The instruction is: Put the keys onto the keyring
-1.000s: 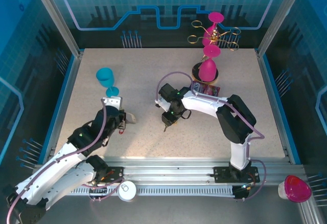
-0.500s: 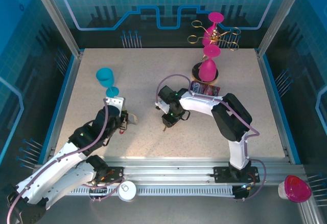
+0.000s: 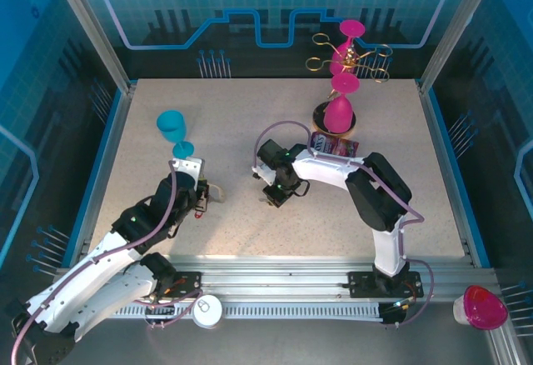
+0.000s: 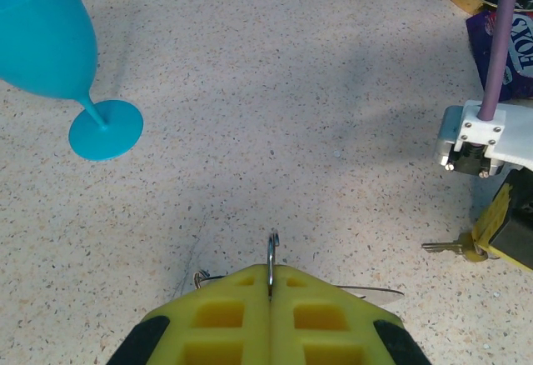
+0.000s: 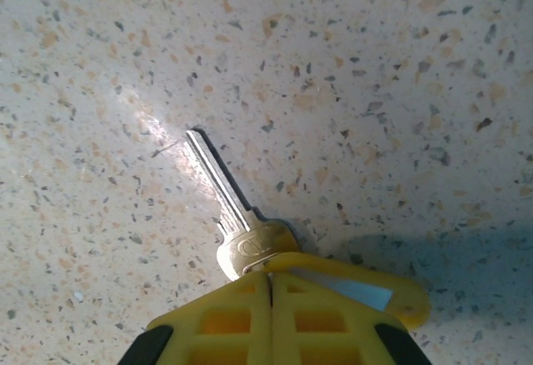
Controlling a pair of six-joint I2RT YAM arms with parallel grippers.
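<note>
My left gripper (image 4: 271, 270) is shut on the keyring (image 4: 271, 252). Its thin metal loop stands edge-on between the yellow fingertips, and small wire bits poke out at either side below. From above, the left gripper (image 3: 208, 193) sits left of centre with the keyring (image 3: 216, 192) at its tip. My right gripper (image 5: 271, 278) is shut on a key (image 5: 223, 188) with a brass-coloured head and a yellow plastic tag (image 5: 400, 295); the silver blade points up-left, close over the table. In the top view the right gripper (image 3: 275, 195) is mid-table. A red-headed key shows just below the left gripper in that view.
A blue goblet (image 3: 172, 127) stands behind the left gripper. At the back right is a gold wire rack (image 3: 371, 55) with pink goblets (image 3: 339, 108). A purple snack packet (image 3: 335, 144) lies just behind the right arm.
The right gripper has lowered slightly and closed on the key. The left gripper has barely moved.
</note>
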